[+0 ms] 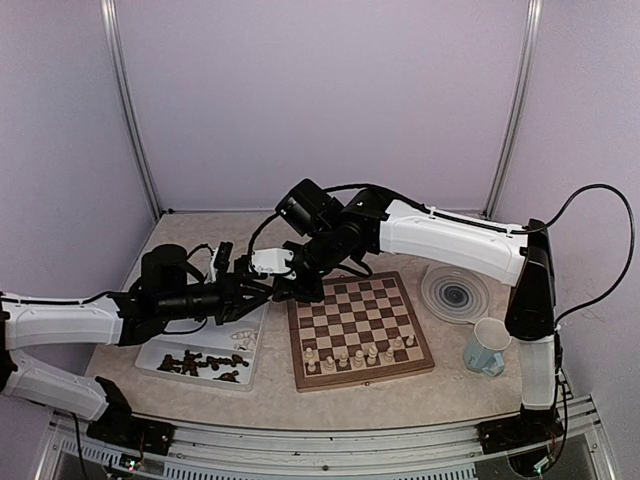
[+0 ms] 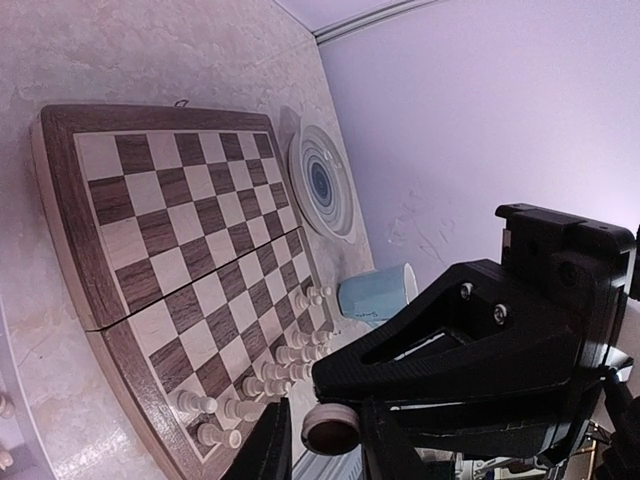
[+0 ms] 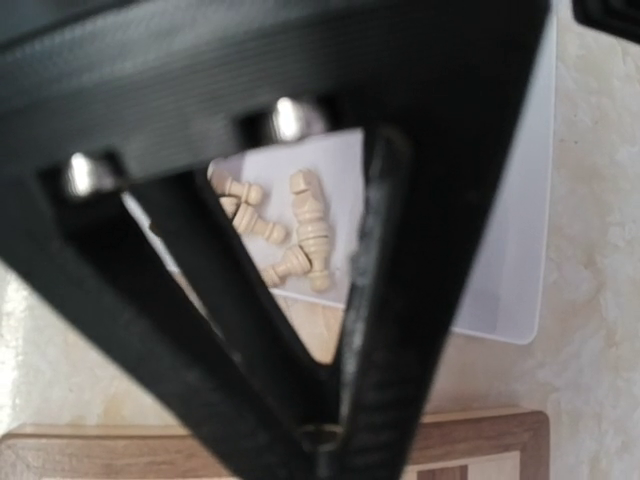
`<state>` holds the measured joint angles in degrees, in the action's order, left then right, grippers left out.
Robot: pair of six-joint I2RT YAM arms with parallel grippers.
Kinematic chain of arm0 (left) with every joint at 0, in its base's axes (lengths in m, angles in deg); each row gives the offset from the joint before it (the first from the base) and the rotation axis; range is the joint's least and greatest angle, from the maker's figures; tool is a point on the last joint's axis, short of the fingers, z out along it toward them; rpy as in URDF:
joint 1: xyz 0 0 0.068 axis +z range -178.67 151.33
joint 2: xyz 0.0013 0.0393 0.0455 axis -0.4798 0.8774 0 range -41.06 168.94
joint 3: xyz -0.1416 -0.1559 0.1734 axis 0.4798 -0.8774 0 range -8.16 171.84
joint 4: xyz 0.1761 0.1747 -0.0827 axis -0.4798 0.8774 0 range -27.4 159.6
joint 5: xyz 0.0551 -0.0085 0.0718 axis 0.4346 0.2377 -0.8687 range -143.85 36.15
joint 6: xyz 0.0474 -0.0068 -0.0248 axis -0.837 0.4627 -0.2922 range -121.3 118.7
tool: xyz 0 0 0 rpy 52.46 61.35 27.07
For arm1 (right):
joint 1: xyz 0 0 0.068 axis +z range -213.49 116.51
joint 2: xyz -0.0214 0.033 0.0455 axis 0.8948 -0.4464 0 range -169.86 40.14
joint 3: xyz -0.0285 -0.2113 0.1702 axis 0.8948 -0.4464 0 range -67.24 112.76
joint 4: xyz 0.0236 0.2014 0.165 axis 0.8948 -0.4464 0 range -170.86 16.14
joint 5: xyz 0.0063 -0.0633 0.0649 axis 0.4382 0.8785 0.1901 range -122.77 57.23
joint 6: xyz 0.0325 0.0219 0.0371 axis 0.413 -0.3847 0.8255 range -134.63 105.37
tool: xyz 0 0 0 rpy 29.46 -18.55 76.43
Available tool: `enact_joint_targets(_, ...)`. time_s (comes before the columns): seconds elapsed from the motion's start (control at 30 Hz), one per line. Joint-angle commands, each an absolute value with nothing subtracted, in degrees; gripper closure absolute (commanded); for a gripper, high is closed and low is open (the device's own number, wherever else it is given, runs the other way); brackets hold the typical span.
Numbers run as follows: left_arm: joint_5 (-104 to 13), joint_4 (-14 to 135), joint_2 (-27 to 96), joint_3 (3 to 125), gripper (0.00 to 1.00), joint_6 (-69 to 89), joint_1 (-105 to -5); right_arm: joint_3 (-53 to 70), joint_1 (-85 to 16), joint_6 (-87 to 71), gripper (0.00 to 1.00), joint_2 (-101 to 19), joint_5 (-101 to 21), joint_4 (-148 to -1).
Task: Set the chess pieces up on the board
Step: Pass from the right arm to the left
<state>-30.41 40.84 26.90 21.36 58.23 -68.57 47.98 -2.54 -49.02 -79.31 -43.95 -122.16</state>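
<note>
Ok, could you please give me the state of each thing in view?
board: unfolded, lying flat
pale chess pieces: some upright on near rows, others lying in tray
dark chess pieces: loose in tray
mug: upright
left gripper: round piece base between fingers, grip unclear
right gripper: shut

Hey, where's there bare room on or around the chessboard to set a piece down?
The board is bare from its far border down to the pale pieces, which crowd its nearest rows. A bare strip of table runs between the board's near border and the table edge. The tray is crowded with dark pieces; plate and cup hem the right side.
</note>
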Motion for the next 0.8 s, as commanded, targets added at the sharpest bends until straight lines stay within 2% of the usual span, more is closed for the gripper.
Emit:
enact_joint_targets(0.0,-28.81,38.34,28.29,22.69,0.77,58.76,-69.18,47.42,-2.56,-48.21,0.99,-79.46,-44.69,-121.52)
enact_joint_targets(0.13,-28.13,36.84,29.18,22.63,0.88,58.98,-69.28,47.03,-2.57,-47.99,0.96,-79.17,-44.22,-121.20)
enact_joint_targets(0.23,-27.80,35.08,29.49,22.61,0.92,59.08,-69.28,46.55,-2.94,-47.60,0.91,-78.44,-43.44,-120.70)
enact_joint_targets(0.37,-28.44,32.83,28.80,22.56,0.94,58.52,-69.10,46.12,-6.17,-45.50,0.65,-75.46,-46.60,-119.64)
enact_joint_targets(0.5,-28.75,28.46,27.88,21.57,0.94,58.20,-68.97,43.72,-12.12,-41.86,0.54,-70.82,-58.17,-117.87)
enact_joint_targets(0.63,-28.38,20.81,27.38,19.77,0.95,58.79,-69.10,38.03,-18.84,-34.72,0.53,-68.02,-76.23,-114.08)
enact_joint_targets(0.77,-28.30,17.27,27.81,19.75,0.94,58.71,-69.44,32.87,-21.51,-28.03,0.53,-68.07,-92.59,-110.26)
